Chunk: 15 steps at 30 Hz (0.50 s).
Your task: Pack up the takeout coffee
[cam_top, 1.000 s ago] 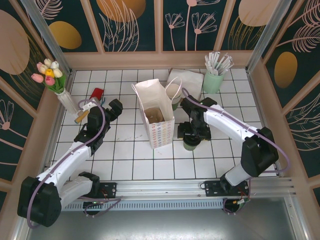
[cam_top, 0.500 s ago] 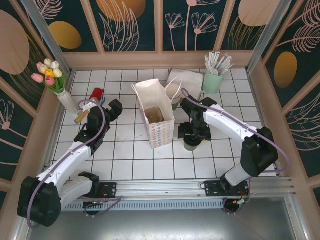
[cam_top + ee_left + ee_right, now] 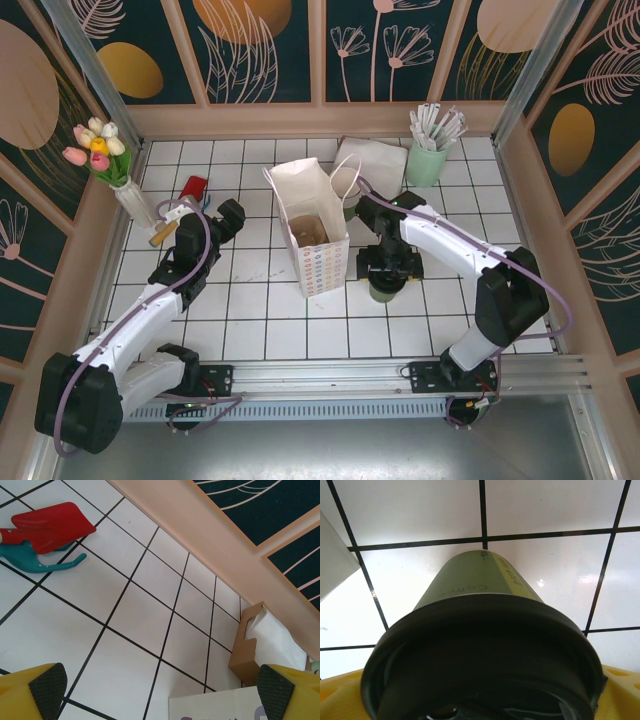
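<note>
Right pincer [image 3: 386, 274] straddles the takeout coffee [image 3: 470, 580], jaws wide, white paper bag [image 3: 325, 270] close at nine o'clock. Left pincer [image 3: 162, 690] gapes empty; bare bench [image 3: 385, 335] at six o'clock.

One coffee cup [image 3: 477, 630], one paper bag [image 3: 325, 268]

My white tiled table [image 3: 250, 320] carries the paper bag [image 3: 312, 232] at centre, with the coffee cup [image 3: 384, 290] standing at its 4 o'clock. The straw pot [image 3: 427, 165] stands at 1 o'clock, the tulip vase [image 3: 130, 200] and red scoop [image 3: 193, 186] at 10.

Mock café — takeout coffee [image 3: 470, 580], straws [image 3: 435, 125]
</note>
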Each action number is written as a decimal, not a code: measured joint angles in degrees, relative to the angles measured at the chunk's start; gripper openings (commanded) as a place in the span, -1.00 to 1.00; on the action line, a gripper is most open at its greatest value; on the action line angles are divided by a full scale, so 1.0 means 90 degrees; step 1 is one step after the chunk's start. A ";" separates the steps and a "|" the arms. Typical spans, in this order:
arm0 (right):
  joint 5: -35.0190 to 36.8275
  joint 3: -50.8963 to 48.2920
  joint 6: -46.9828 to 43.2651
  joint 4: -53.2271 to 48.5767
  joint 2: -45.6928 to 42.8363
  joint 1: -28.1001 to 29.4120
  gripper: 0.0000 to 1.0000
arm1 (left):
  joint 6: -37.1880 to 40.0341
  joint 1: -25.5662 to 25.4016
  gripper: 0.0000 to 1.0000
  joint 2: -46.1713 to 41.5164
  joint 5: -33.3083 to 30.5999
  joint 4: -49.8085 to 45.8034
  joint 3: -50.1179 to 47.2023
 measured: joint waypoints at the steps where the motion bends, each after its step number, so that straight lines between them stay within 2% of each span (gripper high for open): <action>1: 0.0000 0.0002 0.0000 0.0000 0.0000 0.0012 0.97 | 0.0000 0.0000 0.98 0.0000 0.0000 0.0000 -0.0002; 15: -0.0192 -0.0153 0.0002 0.0240 -0.0017 0.0010 0.97 | 0.0000 0.0000 0.98 0.0012 -0.0046 -0.0002 -0.0007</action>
